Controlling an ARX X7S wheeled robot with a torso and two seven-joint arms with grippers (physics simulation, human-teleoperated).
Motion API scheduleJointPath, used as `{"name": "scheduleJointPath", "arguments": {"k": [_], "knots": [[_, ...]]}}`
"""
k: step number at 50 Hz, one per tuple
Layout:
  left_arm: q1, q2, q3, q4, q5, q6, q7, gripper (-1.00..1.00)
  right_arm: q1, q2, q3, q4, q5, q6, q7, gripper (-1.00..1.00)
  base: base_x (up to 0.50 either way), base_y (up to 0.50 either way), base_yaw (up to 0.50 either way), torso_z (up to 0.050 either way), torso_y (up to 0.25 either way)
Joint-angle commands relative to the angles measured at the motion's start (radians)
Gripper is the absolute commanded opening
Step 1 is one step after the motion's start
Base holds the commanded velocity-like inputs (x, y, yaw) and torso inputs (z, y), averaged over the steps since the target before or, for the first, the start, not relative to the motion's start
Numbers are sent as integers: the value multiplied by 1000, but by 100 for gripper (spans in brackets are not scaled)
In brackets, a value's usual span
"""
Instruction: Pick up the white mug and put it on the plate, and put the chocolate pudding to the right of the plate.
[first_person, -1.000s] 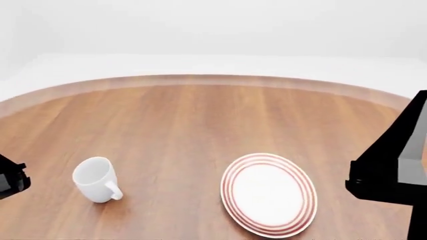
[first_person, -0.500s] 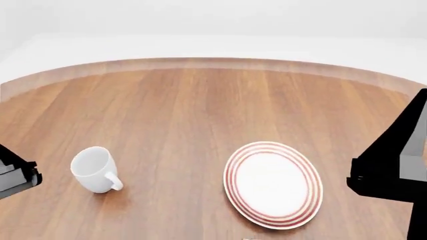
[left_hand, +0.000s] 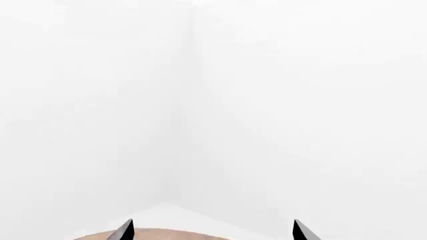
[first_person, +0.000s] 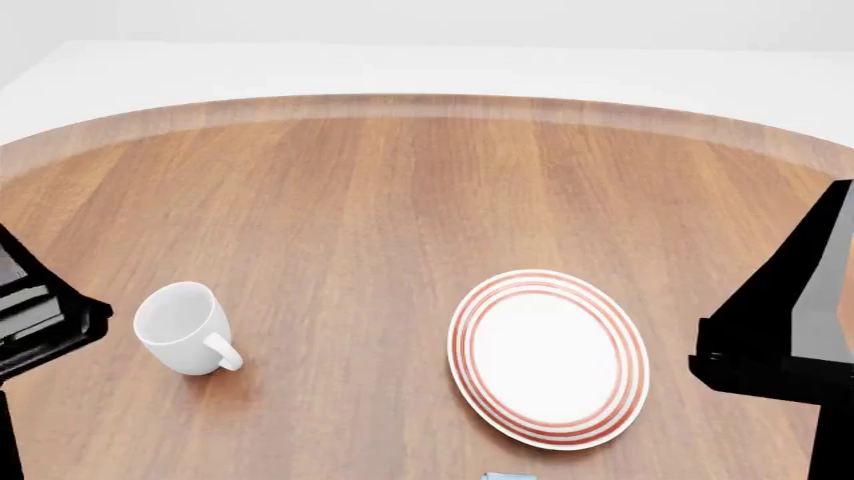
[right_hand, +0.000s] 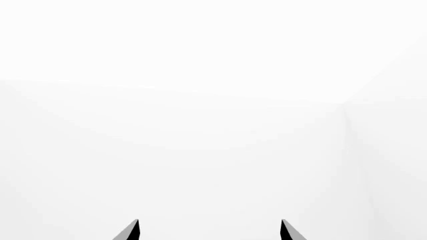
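Left gripper (left_hand: 210, 231) nearer, tips apart, empty; glossy white ceramic mug (first_person: 180, 328) just rightward, upright, loop handle pointing toward robot. Right gripper (right_hand: 208, 230) likewise released.

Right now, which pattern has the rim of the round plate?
Concentric red rings on the round white plate, clearest in the head view.

No lettering, label, brand, number or sign can be read in any of the views. The white mug (first_person: 182, 328) is plain, and the plate (first_person: 549, 357) bears only concentric red rings around its rim. A small pale blue sliver (first_person: 509, 476) at the head view's lower edge is too little in view to show any print.
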Motion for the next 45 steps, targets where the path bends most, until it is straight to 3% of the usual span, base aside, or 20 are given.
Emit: {"name": "scheduleJointPath", "arguments": {"k": [1, 11, 22, 34, 45], "knots": [[-230, 37, -8, 28, -355, -439, -161, 100, -3, -14, 14, -1, -17, -5, -16, 100, 0, 0, 0, 0, 0], [-482, 77, 150, 7, -435, -734, -364, 100, -9, -9, 14, -6, -9, -5, -11, 100, 0, 0, 0, 0, 0], [-678, 193, 176, -153, -526, -872, -458, 100, -9, -4, 11, -12, -1, -1, -6, 100, 0, 0, 0, 0, 0], [-756, 230, 233, -285, -553, -826, -565, 100, -9, 2, 7, -15, 9, -4, -3, 100, 0, 0, 0, 0, 0], [-764, 239, 338, -506, -561, -551, -753, 100, -7, 3, -4, -9, 10, -7, -1, 100, 0, 0, 0, 0, 0]]}}
